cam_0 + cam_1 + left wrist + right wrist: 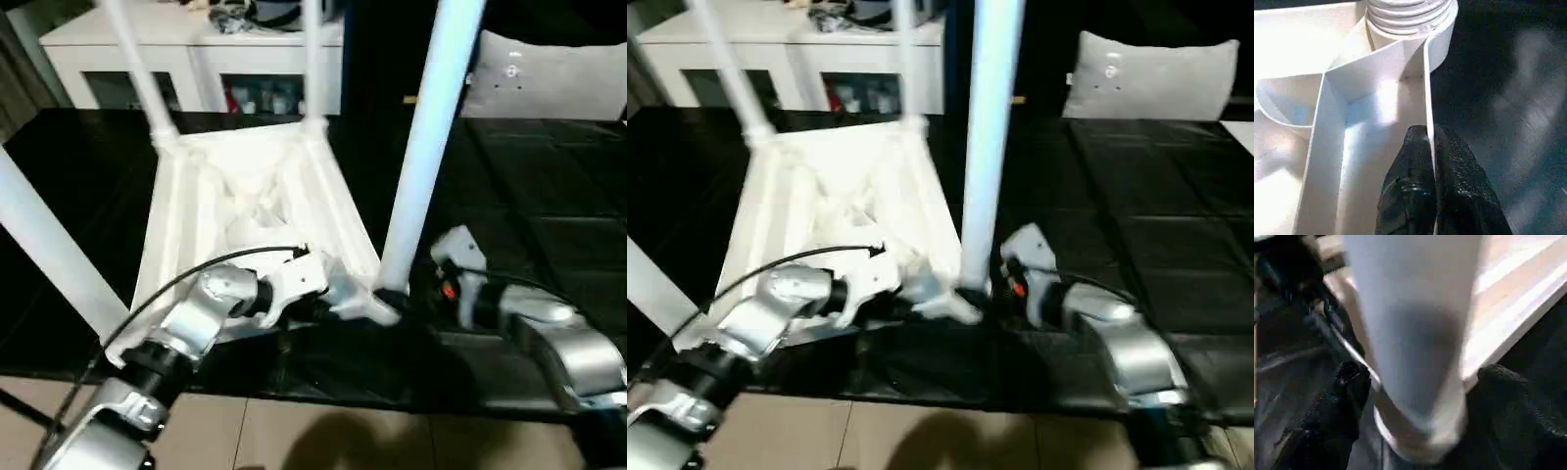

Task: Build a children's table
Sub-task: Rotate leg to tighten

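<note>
- The left gripper (1431, 147) is at the near right corner of the children's table (250, 211), pinched shut on the thin upright rim wall (1426, 93) of the upturned top.
- The right gripper (1418, 382) has its fingers (1347, 387) spread wide, one on each side of the near right leg (426, 147) at its base; neither pad visibly presses it.
- The table lies upside down on the black mat (549, 225), all four legs pointing up.
- Handling judgement: the hollow plastic is likely light, stiff and smooth. The tapered legs may slip, so the ribbed rim or a leg base near its socket gives the surest hold.
- The near left leg (49, 250) is cut off, and its socket is hidden behind the left forearm.
- The threaded collar (1410, 14) is visible, but how fully it is seated cannot be judged.
- The far legs run out of frame; the white cabinet (196, 59) stands beyond.
</note>
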